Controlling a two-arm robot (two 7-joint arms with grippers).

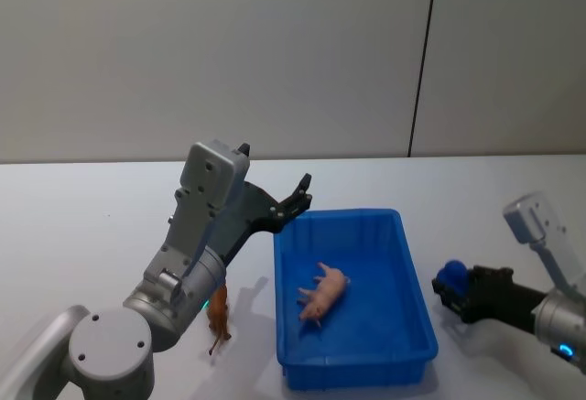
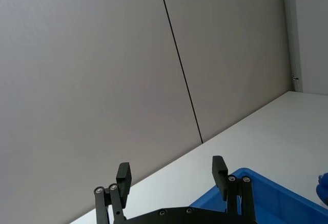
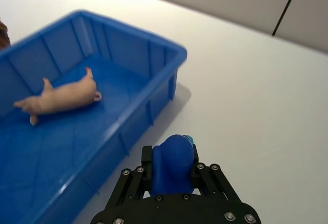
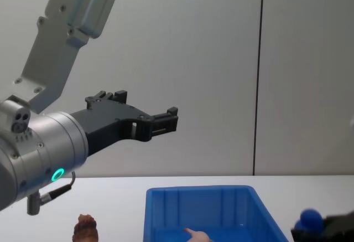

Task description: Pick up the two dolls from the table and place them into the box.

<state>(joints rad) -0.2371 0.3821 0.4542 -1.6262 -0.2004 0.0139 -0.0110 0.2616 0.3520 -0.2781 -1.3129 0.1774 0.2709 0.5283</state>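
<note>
The blue box [image 1: 417,313] stands on the white table in front of me. The pale pink doll [image 1: 322,292] lies inside it on its side, and it shows too as the pink doll [image 3: 61,97] and the pink doll [image 4: 193,234]. The reddish-brown doll [image 1: 218,314] stands on the table just left of the box; the brown doll [image 4: 86,228] shows low in the chest view. My left gripper [image 1: 298,199] hangs open and empty, high above the box's far left corner; its fingers [image 2: 123,176] are spread wide. My right gripper [image 1: 450,292] is low, right of the box, shut on a blue rounded object [image 3: 174,163].
A grey wall with a dark vertical seam [image 1: 421,61] rises behind the table. White tabletop [image 1: 101,226] lies open to the left of and behind the box. The box's far left corner [image 2: 266,193] shows below my left fingers.
</note>
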